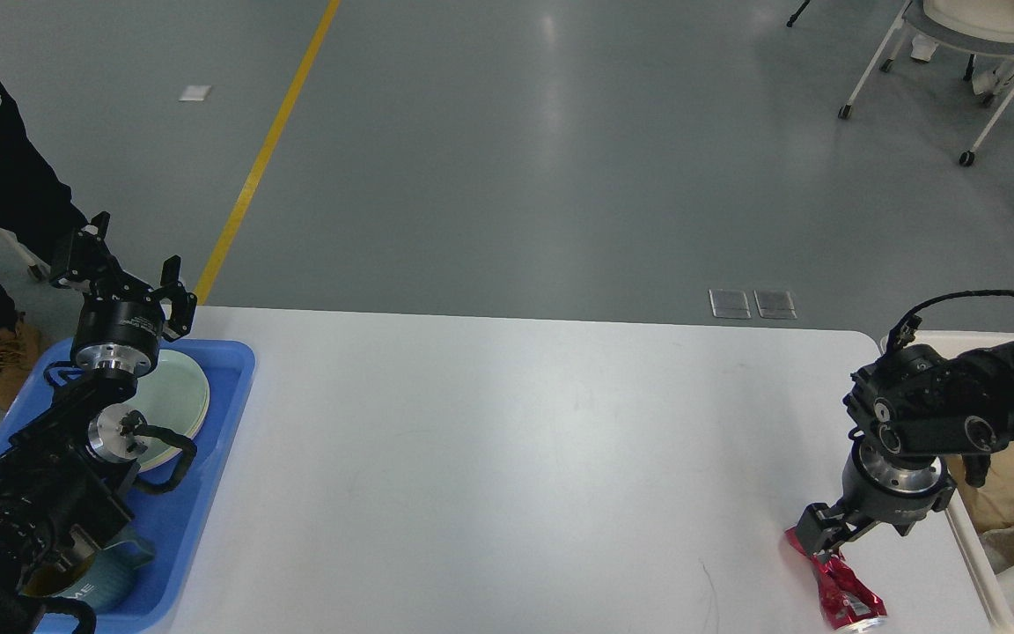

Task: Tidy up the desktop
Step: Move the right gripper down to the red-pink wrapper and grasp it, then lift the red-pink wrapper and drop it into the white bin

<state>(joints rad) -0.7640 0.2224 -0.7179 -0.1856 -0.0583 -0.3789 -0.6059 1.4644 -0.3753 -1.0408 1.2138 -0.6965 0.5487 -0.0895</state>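
desktop [489, 458]: white, matte, rounded far-right corner, mostly bare
can [837, 586]: red, crushed, lying on its side near front right corner of desktop
tray [199, 493]: blue, at left edge of desktop, resting on it or just beside, cannot tell which
bin [965, 528]: cream, against right edge of desktop, resting on it or beside, cannot tell which
scratch [708, 586]: thin dark curved mark on desktop, just left of can

floor [560, 158]: grey, glossy | yellow line [269, 141] | wheeled chair [973, 53] far right
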